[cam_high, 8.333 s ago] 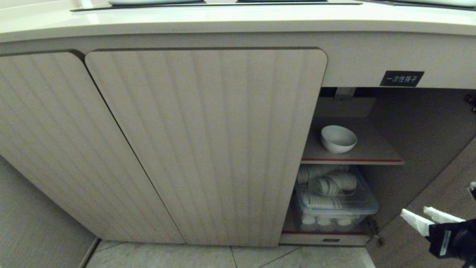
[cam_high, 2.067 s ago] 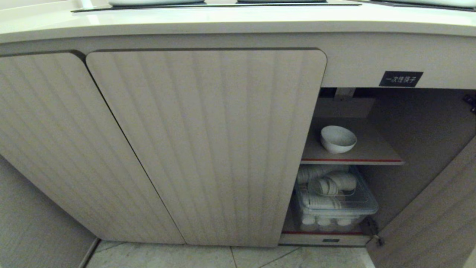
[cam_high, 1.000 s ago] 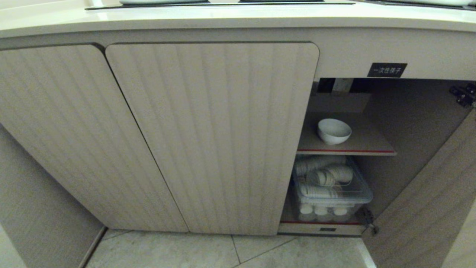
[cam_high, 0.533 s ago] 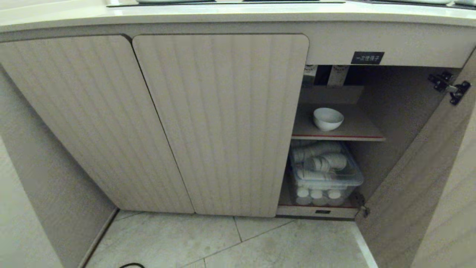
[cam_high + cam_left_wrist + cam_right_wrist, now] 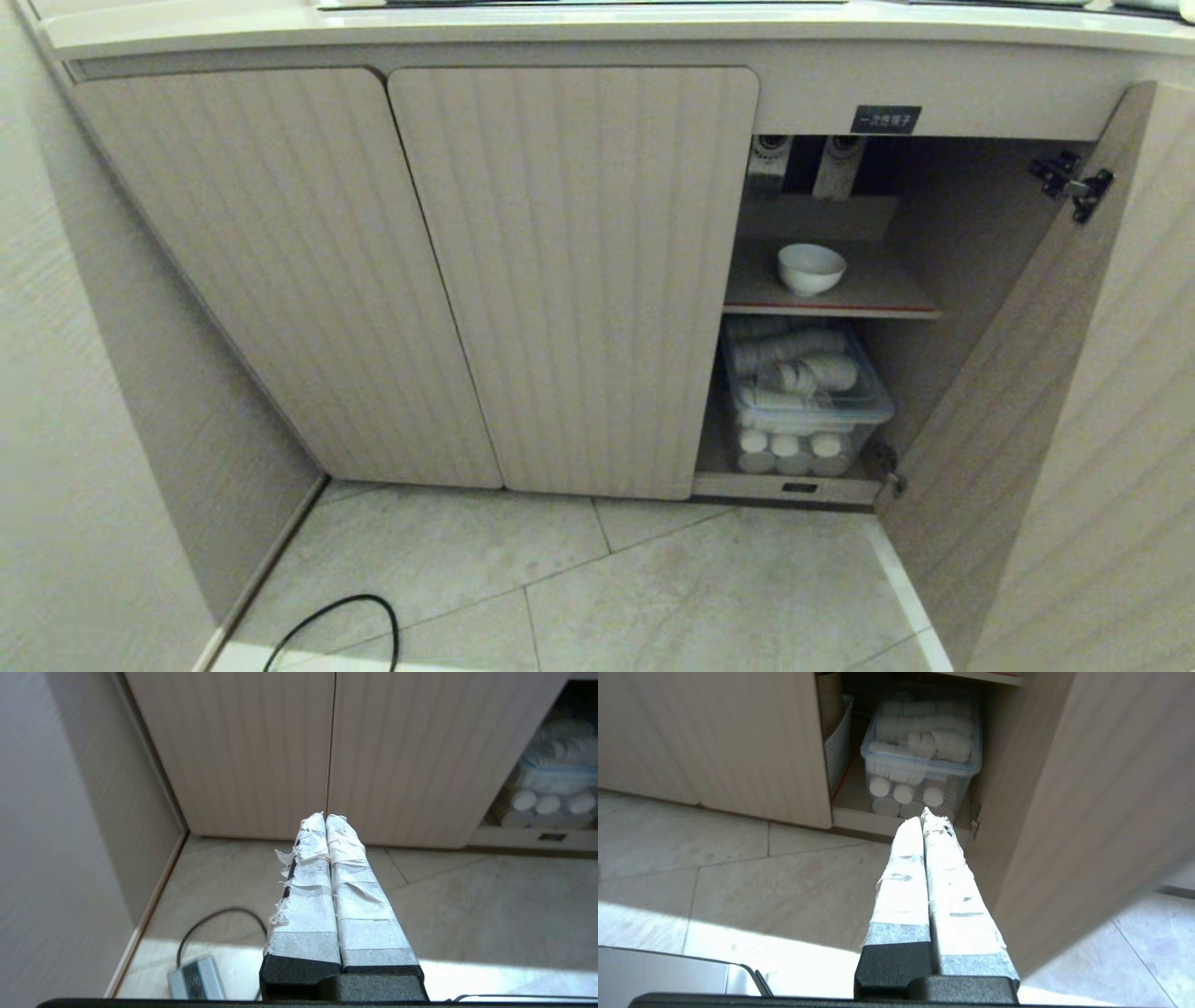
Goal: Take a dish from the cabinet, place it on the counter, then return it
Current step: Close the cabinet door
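The dish (image 5: 811, 268), a small white bowl, sits upright on the red-edged upper shelf inside the open right bay of the cabinet (image 5: 569, 280). The counter (image 5: 597, 21) runs along the top of the head view. Neither gripper shows in the head view. My left gripper (image 5: 325, 817) is shut and empty, hanging above the floor before the two closed ribbed doors (image 5: 280, 746). My right gripper (image 5: 923, 817) is also shut and empty, pointing toward the bottom of the open bay, beside the swung-out door (image 5: 1087, 812). The dish is out of both wrist views.
A clear bin of stacked white paper cups (image 5: 803, 397) fills the lower shelf. The open cabinet door (image 5: 1036, 392) stands out at the right. A wall (image 5: 84, 420) closes the left side. A black cable (image 5: 336, 625) and a small power box (image 5: 196, 977) lie on the tiled floor.
The whole head view has pulled back from the cabinet: doors, bowl and bin look smaller, and more floor, the left wall and the cable have come into view. The bowl stays on its shelf.
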You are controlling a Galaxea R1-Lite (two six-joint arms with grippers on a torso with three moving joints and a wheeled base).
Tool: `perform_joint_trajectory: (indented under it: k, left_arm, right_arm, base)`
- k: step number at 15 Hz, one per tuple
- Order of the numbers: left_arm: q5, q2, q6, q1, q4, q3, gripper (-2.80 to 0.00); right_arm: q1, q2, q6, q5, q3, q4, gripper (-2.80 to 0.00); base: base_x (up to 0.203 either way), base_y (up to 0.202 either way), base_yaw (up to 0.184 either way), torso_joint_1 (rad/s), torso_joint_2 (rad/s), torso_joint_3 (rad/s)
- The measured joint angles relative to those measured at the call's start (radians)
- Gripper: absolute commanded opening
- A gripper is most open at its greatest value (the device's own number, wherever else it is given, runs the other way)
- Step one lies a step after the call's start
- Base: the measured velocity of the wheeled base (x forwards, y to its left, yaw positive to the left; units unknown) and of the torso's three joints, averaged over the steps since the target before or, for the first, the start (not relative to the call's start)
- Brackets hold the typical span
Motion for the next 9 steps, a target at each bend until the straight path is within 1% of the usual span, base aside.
perform_joint_trajectory:
  k: [2, 3, 9]
  left_arm:
    - [0.0, 0.0, 0.0, 0.0, 0.0, 0.0, -2.8]
    - [0.0, 0.0, 0.0, 0.0, 0.0, 0.0, -2.8]
    - [0.0, 0.0, 0.0, 0.0, 0.0, -0.001, -2.8]
  right_arm:
    - [0.0, 0.0, 0.0, 0.0, 0.0, 0.0, -2.8]
    - [0.0, 0.0, 0.0, 0.0, 0.0, -0.001, -2.8]
    - [0.0, 0.0, 0.0, 0.0, 0.0, 0.0, -2.8]
  base:
    - [-0.179, 0.0, 0.004, 0.002, 0.0, 0.002]
    - [-0.109, 0.0, 0.006, 0.003, 0.0, 0.002]
    - [0.0, 0.0, 0.0, 0.0, 0.0, 0.0]
